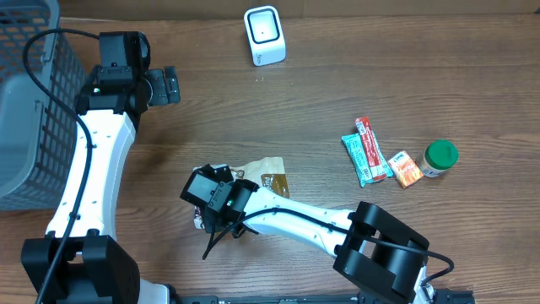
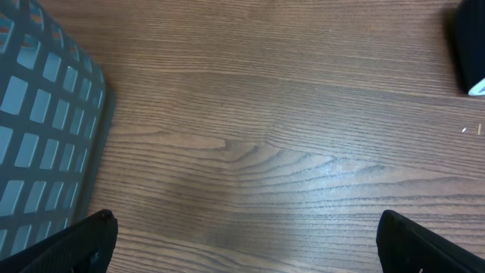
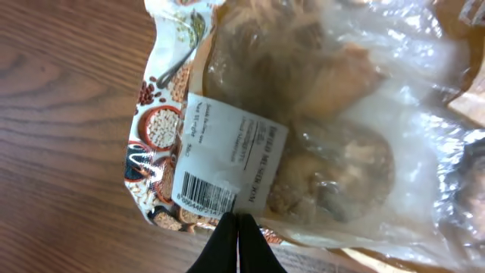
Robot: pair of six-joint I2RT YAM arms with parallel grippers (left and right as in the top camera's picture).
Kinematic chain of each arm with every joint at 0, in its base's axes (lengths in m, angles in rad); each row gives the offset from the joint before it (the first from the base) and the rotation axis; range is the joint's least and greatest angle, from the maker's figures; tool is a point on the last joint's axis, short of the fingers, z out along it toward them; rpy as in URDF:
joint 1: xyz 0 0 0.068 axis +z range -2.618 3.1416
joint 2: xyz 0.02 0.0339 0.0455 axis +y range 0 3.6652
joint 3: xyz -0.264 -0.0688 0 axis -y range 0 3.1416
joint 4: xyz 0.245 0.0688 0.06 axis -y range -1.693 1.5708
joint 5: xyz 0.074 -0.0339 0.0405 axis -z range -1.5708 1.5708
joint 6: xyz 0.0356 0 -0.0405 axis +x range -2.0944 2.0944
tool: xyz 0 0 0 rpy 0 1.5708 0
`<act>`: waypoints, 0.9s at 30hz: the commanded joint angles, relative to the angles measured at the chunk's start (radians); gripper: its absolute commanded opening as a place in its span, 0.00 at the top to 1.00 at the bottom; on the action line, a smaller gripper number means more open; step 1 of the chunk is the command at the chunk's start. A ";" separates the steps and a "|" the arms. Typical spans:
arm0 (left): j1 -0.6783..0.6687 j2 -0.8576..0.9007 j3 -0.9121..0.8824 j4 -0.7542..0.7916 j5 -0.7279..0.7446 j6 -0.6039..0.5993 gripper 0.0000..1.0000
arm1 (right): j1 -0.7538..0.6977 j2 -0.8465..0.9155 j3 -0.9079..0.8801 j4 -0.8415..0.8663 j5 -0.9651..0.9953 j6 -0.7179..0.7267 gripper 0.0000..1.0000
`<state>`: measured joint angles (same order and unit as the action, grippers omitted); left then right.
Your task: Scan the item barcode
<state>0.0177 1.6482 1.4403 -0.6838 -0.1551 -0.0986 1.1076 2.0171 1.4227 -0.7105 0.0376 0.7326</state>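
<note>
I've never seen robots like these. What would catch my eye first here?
Most striking is the clear food bag near the front middle of the table, its edge pinched in the right gripper, with a barcode label facing the wrist camera. A small white scanner stands at the far edge. A grey basket fills the left side, with the open left gripper beside it.

Table [image 1: 337, 101]: brown wood-grain top, smooth, low sheen. Snack bag [image 3: 318, 114]: clear plastic film, glossy, crinkled, printed border. Label [image 3: 227, 163] on it: white paper, matt. Basket [image 1: 25, 101], 9 o'clock: grey plastic lattice, matt. Scanner [image 1: 264, 35], 12 o'clock: white plastic, glossy. Bar wrappers [image 1: 365, 152], 3 o'clock: shiny film.
</note>
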 commanded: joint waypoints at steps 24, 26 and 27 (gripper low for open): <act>0.002 -0.001 0.002 0.002 -0.011 -0.006 0.00 | -0.002 -0.005 -0.029 -0.021 -0.031 0.002 0.96; 0.002 -0.001 0.002 0.002 -0.011 -0.006 0.00 | -0.002 -0.004 -0.048 0.002 -0.019 0.005 0.96; 0.002 -0.001 0.002 0.002 -0.011 -0.006 0.00 | -0.002 -0.004 -0.058 0.014 -0.012 0.005 0.96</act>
<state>0.0177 1.6482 1.4403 -0.6838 -0.1551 -0.0986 1.1076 2.0171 1.3960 -0.7170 -0.0082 0.7330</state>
